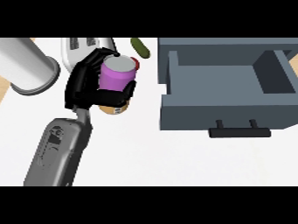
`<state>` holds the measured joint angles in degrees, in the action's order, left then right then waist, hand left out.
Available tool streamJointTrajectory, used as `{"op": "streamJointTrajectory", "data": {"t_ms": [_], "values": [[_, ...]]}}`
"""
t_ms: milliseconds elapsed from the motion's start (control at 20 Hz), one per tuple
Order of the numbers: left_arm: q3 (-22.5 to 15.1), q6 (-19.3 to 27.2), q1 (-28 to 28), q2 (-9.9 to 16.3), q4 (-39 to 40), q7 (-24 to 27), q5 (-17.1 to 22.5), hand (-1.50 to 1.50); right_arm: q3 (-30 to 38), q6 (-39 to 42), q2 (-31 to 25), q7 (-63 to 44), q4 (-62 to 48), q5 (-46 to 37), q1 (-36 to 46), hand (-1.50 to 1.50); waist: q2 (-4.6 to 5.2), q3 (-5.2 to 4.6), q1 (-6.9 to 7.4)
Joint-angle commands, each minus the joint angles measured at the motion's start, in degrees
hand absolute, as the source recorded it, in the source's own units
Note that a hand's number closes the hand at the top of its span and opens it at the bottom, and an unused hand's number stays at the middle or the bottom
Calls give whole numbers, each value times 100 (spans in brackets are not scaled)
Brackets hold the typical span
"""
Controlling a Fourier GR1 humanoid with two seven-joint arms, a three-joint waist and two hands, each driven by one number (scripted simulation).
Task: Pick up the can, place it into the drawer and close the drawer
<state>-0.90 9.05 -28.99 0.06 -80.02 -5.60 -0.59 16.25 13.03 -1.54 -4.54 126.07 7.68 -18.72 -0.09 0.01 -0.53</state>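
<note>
The left robot hand [90, 85] is curling round the can [117, 75], a purple cylinder with a grey top, holding it just left of the open grey drawer [232, 114].

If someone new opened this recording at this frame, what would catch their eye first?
Most likely the purple can, left of centre, with the black left hand curled round it. Next, the grey drawer at right, pulled open with nothing visible inside, its dark handle facing the robot. A large white cylinder lies at the upper left; the right hand is not in view.
</note>
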Motion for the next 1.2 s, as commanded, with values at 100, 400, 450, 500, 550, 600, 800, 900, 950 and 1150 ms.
{"op": "streamJointTrajectory", "data": {"t_ms": [100,400,450,500,550,600,800,900,950,1150], "values": [[-741,777,-832,-6,-135,-817,-110,150,249,-51,-128,-309,82,162,168,-150,1,0,0],[-768,1222,-2337,-6,999,-835,12,150,-68,-11,137,102,-197,-155,245,-150,24,2,-58],[-744,1182,-2240,-6,886,-846,75,150,-135,-208,148,58,-247,-263,351,-150,16,1,-20],[-714,1328,-2665,-6,1230,-882,99,150,3,-36,87,-52,46,-92,166,-150,19,1,-66],[-1146,1684,-2668,-6,1537,-664,314,150,-166,-24,91,-187,57,-157,253,-150,27,0,-95],[-952,1627,-3012,-6,1524,-1006,312,150,44,-129,16,-303,-95,-40,399,-150,22,1,-71],[-1013,1951,-3733,-6,2386,-812,532,150,-349,-211,149,-84,124,-345,112,-150,37,2,-135],[-1175,1993,-3890,-6,2350,-954,712,150,89,-84,-43,-121,-273,-1,383,-150,30,3,-101],[-1193,2073,-4046,-6,2625,-863,700,150,182,-34,-129,-195,-63,58,284,-150,32,3,-130],[-1242,2214,-4609,-6,3113,-963,1040,150,-132,19,145,141,-52,-158,-17,-150,28,5,-158]]}}
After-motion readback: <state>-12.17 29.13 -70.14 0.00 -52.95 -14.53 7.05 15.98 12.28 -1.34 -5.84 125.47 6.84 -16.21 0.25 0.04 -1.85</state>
